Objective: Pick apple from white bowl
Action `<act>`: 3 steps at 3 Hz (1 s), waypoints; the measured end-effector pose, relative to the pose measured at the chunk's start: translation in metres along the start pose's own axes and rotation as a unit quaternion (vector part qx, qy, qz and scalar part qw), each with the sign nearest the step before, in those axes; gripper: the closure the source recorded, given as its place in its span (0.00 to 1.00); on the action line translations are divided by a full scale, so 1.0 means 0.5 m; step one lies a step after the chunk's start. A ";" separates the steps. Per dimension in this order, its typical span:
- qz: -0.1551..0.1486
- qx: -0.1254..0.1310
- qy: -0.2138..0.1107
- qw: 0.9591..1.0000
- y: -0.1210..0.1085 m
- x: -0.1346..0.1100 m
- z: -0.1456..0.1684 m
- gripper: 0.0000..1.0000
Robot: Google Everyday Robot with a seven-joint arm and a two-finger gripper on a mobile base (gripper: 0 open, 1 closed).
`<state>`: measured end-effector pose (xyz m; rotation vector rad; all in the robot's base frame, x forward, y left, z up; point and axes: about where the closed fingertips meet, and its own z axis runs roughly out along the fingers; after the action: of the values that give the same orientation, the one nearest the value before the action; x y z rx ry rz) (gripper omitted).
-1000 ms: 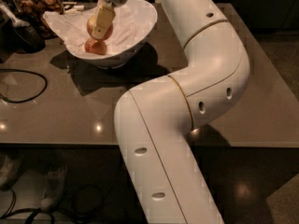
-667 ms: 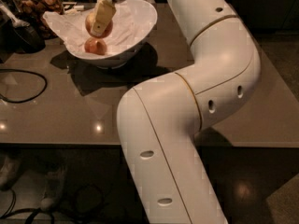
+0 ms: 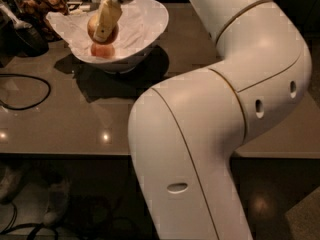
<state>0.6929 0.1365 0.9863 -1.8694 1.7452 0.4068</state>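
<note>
Dim room, with a glossy brown tabletop (image 3: 75, 119) catching a few spots of lamp glare. At its left edge a black cable (image 3: 48, 88) curls in a loop, and dark clutter that I cannot make out sits at the far left corner. Just right of that, toward the far side, stands the white bowl (image 3: 146, 45), lined with crumpled paper (image 3: 65, 21). Inside it the gripper (image 3: 102, 34) reaches down from above. One tan finger lies across the front of the apple (image 3: 92, 28), and the other is hidden behind the fruit, so the jaws look closed around it. The apple sits a little above a second apple (image 3: 102, 50) on the bowl's floor, and the two look touching or nearly so. The robot's thick white arm (image 3: 225, 109) bends across the right half of the scene, from the near edge up to the far side. The apple looks gripped but is not yet out of the bowl. The lift should go straight up with steady squeeze until the fruit clears the slanted rim, and only then move sideways. An early swing could snag the paper or nudge the second apple, and round, smooth skin may slip if the grip eases.
</note>
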 end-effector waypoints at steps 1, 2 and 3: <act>-0.001 0.001 -0.001 1.000 -0.002 -0.001 0.002 1.00; 0.011 -0.009 -0.013 1.000 0.031 -0.020 -0.020 1.00; 0.033 -0.009 -0.027 0.999 0.075 -0.048 -0.061 1.00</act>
<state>0.6488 0.1382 1.0176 -1.8004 1.7762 0.4968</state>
